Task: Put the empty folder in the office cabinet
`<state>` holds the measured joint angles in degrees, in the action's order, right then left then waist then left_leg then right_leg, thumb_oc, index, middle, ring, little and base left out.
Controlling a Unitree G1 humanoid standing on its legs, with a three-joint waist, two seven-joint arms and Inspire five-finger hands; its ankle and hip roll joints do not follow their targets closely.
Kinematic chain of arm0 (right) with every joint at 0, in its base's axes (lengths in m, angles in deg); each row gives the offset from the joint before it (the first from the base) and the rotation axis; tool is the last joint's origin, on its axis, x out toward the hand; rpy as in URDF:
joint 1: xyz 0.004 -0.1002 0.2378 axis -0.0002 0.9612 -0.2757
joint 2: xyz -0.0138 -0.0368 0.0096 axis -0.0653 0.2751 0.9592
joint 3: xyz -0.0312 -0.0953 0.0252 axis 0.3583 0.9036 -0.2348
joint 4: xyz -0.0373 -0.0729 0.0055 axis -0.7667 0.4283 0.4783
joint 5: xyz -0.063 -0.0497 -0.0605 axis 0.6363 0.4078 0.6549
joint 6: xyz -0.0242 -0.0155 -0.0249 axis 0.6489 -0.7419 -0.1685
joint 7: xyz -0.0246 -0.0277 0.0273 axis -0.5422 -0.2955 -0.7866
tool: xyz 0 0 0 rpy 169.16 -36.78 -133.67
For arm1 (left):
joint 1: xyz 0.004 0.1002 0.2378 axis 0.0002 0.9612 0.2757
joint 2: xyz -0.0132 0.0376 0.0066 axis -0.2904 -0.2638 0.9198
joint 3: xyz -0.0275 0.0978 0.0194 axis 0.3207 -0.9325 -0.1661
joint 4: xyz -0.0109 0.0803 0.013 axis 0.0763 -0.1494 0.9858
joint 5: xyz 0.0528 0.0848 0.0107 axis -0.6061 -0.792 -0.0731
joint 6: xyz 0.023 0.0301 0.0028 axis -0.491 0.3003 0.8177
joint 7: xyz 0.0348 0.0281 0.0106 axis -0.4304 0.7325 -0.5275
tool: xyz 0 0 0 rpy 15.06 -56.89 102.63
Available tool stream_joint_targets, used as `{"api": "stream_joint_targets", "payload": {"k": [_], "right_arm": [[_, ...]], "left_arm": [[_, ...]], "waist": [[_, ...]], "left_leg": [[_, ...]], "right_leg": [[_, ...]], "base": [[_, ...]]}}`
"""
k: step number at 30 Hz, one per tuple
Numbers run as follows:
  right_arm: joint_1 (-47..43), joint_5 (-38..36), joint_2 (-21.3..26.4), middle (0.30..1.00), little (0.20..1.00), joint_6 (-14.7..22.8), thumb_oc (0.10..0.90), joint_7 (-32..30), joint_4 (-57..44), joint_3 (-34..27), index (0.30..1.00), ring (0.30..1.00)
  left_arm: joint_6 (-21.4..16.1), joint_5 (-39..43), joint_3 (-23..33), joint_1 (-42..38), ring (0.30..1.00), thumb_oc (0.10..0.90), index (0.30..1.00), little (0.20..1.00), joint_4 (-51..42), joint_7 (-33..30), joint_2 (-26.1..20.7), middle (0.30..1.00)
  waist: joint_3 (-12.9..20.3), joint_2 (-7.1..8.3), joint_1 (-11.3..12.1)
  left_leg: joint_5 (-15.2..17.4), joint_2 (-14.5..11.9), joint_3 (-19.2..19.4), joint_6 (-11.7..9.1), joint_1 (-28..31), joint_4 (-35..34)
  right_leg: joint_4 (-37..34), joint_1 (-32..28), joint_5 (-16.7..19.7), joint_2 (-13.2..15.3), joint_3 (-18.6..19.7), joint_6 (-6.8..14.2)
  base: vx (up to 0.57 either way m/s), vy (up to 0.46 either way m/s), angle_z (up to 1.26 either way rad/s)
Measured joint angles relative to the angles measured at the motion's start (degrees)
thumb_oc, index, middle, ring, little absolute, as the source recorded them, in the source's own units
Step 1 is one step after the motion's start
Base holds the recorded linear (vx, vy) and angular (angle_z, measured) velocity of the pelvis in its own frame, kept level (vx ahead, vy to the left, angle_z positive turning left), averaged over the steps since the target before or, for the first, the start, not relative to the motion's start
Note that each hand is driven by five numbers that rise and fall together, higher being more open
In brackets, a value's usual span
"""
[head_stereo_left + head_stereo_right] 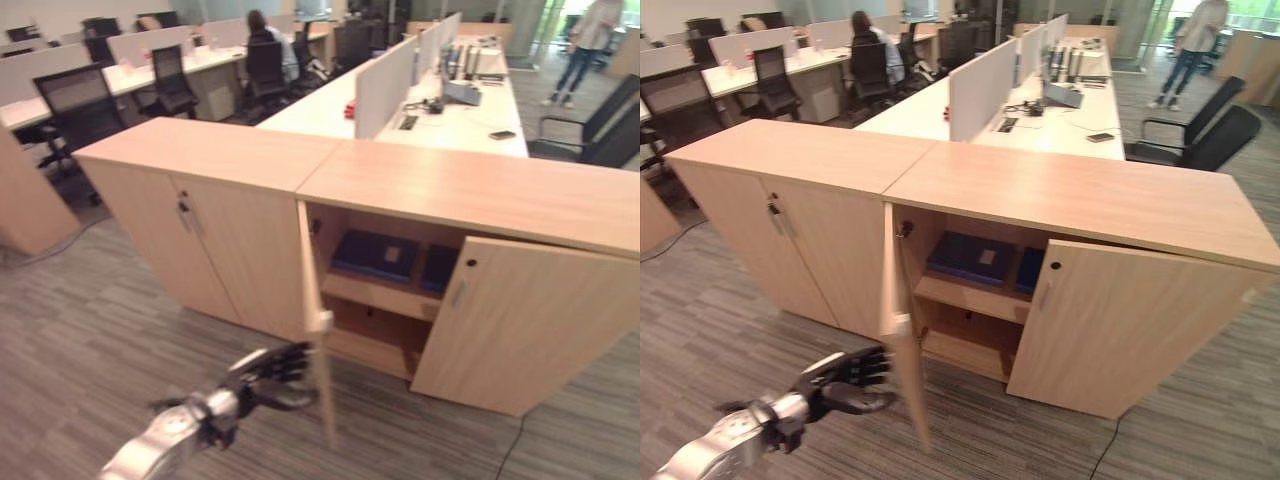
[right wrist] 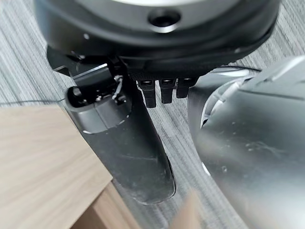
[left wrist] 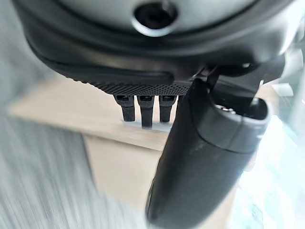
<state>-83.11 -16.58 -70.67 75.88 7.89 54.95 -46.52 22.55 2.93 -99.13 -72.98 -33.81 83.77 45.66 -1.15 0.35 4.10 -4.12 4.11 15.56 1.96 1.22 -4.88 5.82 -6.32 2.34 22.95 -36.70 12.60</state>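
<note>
Two dark blue folders lie flat on the upper shelf inside the office cabinet (image 1: pixel 470 190): a larger folder (image 1: pixel 375 254) with a pale label patch on its cover, and a second folder (image 1: pixel 440 268) to its right, half hidden by the right door (image 1: pixel 520 325). Both look like thin, flat rectangles; the larger one's long axis runs across the shelf, side to side. Whether either is empty cannot be told. The cabinet's left door (image 1: pixel 318 320) stands swung out towards the camera, edge on, and the right door is ajar. The left hand (image 1: pixel 272 372) is moving fast, low beside that open left door, fingers loosely extended, released and holding nothing. The right hand (image 2: pixel 128 143) shows in its wrist view above grey carpet (image 1: pixel 80 340), fingers extended, grasping nothing.
</note>
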Motion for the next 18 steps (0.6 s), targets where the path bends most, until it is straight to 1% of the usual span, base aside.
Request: {"api": "stream_joint_targets", "payload": {"k": [1, 2, 3, 5, 6, 8, 11, 13, 15, 16, 18], "right_arm": [[-0.59, -0.01, -0.13, 0.900, 0.900, 0.01, 0.800, 0.03, -0.05, 0.18, 0.900, 0.900], [-1.08, -0.02, -0.14, 0.900, 0.900, -0.04, 0.800, 0.02, -0.02, 0.24, 0.900, 0.900], [-1.35, -0.03, -0.24, 0.900, 0.900, -0.04, 0.800, 0.04, -0.09, 0.29, 0.900, 0.900], [-1.22, -0.05, -0.30, 0.900, 0.900, 0.05, 0.800, -0.02, -0.08, 0.55, 0.900, 0.900], [-0.90, -0.21, -0.28, 0.900, 0.900, 0.20, 0.800, -0.11, -0.12, 1.47, 0.900, 0.900], [-0.82, -0.53, -0.28, 0.900, 0.900, 0.32, 0.800, -0.24, -0.02, 2.51, 0.900, 0.900], [-0.80, -0.52, -0.34, 0.900, 0.900, 0.09, 0.800, -0.25, -0.01, 2.62, 0.900, 0.900], [-0.80, -0.52, -0.34, 0.900, 0.900, 0.10, 0.800, -0.35, 0.02, 2.59, 0.900, 0.900], [-0.77, -0.53, -0.45, 0.900, 0.900, 0.11, 0.800, -0.35, 0.01, 2.55, 0.900, 0.900], [-0.75, -0.54, -0.55, 0.900, 0.900, 0.13, 0.800, -0.40, 0.01, 2.56, 0.900, 0.900], [-0.50, -1.13, -0.97, 0.900, 0.900, 0.59, 0.800, -0.82, 0.03, 2.52, 0.900, 0.900]], "left_arm": [[0.18, 0.53, -3.26, -1.66, 0.900, 0.800, 0.900, 0.900, -1.18, 2.47, 1.62, 0.900], [0.26, 0.53, -5.09, -2.16, 0.900, 0.800, 0.900, 0.900, -2.58, 3.39, 2.22, 0.900], [0.65, 0.62, -7.73, -2.35, 0.900, 0.800, 0.900, 0.900, -5.50, 5.39, 3.11, 0.900], [1.05, 2.47, -9.40, -1.29, 0.900, 0.800, 0.900, 0.900, -8.21, 7.11, 4.09, 0.900], [1.05, 3.26, -9.40, -0.69, 0.900, 0.800, 0.900, 0.900, -8.23, 7.62, 4.54, 0.900], [1.10, 4.74, -9.19, 0.08, 0.900, 0.800, 0.900, 0.900, -6.52, 7.38, 5.44, 0.900], [1.12, 4.83, -8.16, 1.25, 0.900, 0.800, 0.900, 0.900, -5.47, 6.20, 4.75, 0.900], [1.10, 4.60, -6.41, 2.79, 0.900, 0.800, 0.900, 0.900, -5.03, 6.05, 4.42, 0.900], [0.99, 3.13, -4.67, 4.15, 0.900, 0.800, 0.900, 0.900, -4.99, 5.98, 4.17, 0.900], [0.65, 2.18, -3.63, 5.17, 0.900, 0.800, 0.900, 0.900, -4.86, 5.84, 4.41, 0.900], [-1.32, 1.49, 0.94, 9.03, 0.900, 0.800, 0.900, 0.900, -0.34, 3.77, 9.19, 0.900]], "waist": [[0.11, 0.20, -1.25], [0.12, 0.25, -2.11], [0.18, 0.37, -3.28], [0.35, 0.12, -4.06], [0.51, -0.02, -4.03], [0.63, -0.17, -3.82], [0.89, -0.09, -3.81], [1.05, -0.18, -3.82], [1.03, -0.05, -3.81], [0.68, 0.60, -3.81], [0.72, 0.93, -3.63]], "left_leg": [[-0.01, -0.01, 0.02, -0.01, -0.05, -0.01], [-0.01, -0.07, 0.01, -0.01, -0.06, 0.00], [-0.31, -0.13, 0.01, -0.45, 0.01, 0.00], [-0.25, -0.42, 0.05, -0.37, 0.17, 0.01], [-0.22, -0.59, 0.09, -0.31, 0.21, 0.02], [-0.07, -0.83, -0.01, -0.17, 1.00, 0.02], [0.31, -1.00, -0.10, -0.24, 1.72, 0.02], [0.50, -0.97, -0.08, -0.20, 1.81, 0.02], [0.57, -0.96, -0.08, -0.20, 1.84, 0.02], [0.58, -0.96, -0.10, -0.20, 1.84, 0.02], [0.63, -0.95, -0.18, -0.19, 1.90, 0.03]], "right_leg": [[-0.67, 0.01, 0.48, -0.18, 0.02, -0.36], [-1.10, -0.01, 0.74, -0.31, 0.04, -0.28], [-1.84, -0.16, 1.74, -0.59, 0.04, -0.21], [-2.66, -0.40, 1.91, -1.24, 0.03, -0.31], [-2.71, -0.57, 2.03, -1.59, 0.02, -0.45], [-2.80, -1.46, 1.90, -2.18, -0.03, -0.70], [-2.78, -2.23, 1.42, -2.36, -0.03, -0.52], [-2.76, -2.30, 1.27, -2.32, -0.05, -0.35], [-2.76, -2.33, 1.23, -2.32, -0.08, -0.30], [-2.69, -2.33, 1.21, -2.31, -0.11, -0.27], [-2.54, -2.37, 1.06, -2.25, -0.11, -0.15]], "base": [[-0.01, -0.009, -0.30], [-0.01, -0.007, -0.25], [-0.01, -0.003, -0.16], [-0.01, -0.001, -0.08], [0.00, 0.000, 0.00], [0.00, 0.000, 0.00], [0.00, 0.000, 0.00], [0.00, 0.000, 0.00], [0.00, 0.000, 0.00], [0.00, 0.000, 0.00], [0.00, 0.000, 0.00]]}}
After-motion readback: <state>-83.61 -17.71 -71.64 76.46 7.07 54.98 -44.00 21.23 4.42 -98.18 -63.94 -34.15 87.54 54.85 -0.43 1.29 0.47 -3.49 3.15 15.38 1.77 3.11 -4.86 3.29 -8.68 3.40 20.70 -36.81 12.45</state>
